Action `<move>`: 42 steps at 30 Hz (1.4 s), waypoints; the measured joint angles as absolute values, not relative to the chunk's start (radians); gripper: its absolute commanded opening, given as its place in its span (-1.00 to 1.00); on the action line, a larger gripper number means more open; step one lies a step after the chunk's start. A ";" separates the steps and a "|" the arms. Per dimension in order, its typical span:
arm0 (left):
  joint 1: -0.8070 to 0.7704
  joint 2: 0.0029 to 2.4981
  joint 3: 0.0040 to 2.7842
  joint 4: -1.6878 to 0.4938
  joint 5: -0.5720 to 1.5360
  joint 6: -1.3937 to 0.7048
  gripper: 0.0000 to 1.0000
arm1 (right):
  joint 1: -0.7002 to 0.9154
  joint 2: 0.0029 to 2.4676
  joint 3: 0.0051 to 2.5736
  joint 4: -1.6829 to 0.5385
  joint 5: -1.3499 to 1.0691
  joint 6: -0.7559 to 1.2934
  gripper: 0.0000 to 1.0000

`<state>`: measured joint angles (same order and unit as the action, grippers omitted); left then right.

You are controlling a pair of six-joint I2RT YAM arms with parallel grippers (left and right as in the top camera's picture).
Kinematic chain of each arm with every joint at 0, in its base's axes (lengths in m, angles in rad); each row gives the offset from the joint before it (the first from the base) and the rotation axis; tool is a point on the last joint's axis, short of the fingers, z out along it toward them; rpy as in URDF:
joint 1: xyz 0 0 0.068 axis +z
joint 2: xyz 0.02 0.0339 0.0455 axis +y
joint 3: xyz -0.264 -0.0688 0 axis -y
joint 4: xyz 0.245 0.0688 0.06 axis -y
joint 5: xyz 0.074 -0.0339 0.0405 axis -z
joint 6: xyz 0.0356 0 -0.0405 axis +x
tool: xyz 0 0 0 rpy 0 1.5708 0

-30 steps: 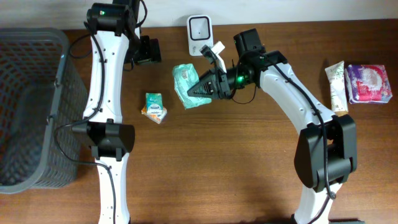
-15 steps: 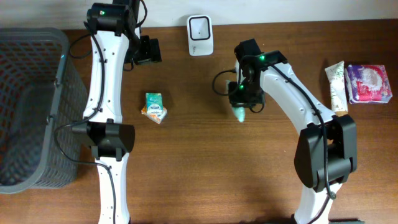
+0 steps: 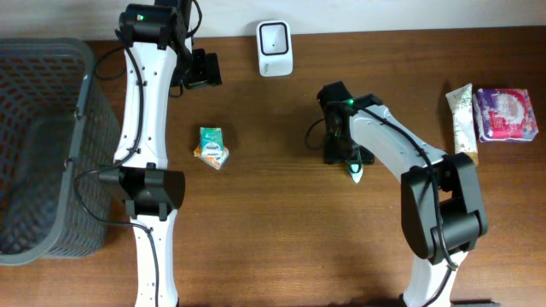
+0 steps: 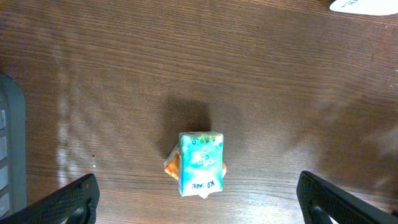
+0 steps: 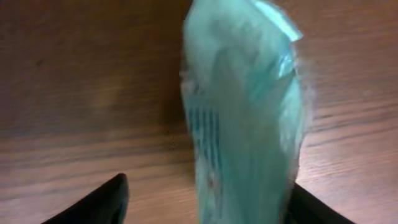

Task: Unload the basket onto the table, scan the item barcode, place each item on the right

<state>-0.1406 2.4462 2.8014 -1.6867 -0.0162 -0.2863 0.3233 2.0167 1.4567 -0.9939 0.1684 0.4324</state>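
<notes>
Seemingly the release onto the tabletop is in hand; the teal packet sits between the right fingers, which are spread, one clearly off it, well apart from the scanner; next, lift away without dragging it; the left fingers hang spread above a small carton

Scanner behind, basket left, tube far right

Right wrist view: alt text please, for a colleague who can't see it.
A blurred teal plastic packet fills the middle of the frame, on the wooden table between the dark fingers of the open right pincer. One fingertip stands clear of it; the other is at its edge, contact unclear.
</notes>
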 measured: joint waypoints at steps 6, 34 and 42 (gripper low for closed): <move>-0.141 2.447 2.801 -1.686 -0.016 -0.286 0.98 | 0.329 2.016 1.654 -1.100 -0.200 0.184 0.93; -0.141 2.447 2.801 -1.687 -0.016 -0.286 0.98 | 0.105 2.008 1.329 -0.776 -0.440 0.368 0.54; -0.141 2.447 2.801 -1.687 -0.016 -0.286 0.98 | 0.056 2.061 1.327 -0.727 -0.590 0.372 -0.57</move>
<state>-0.1406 2.4466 2.8014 -1.6867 -0.0162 -0.2863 0.0555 2.0613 1.3270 -0.7273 -0.5896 0.3717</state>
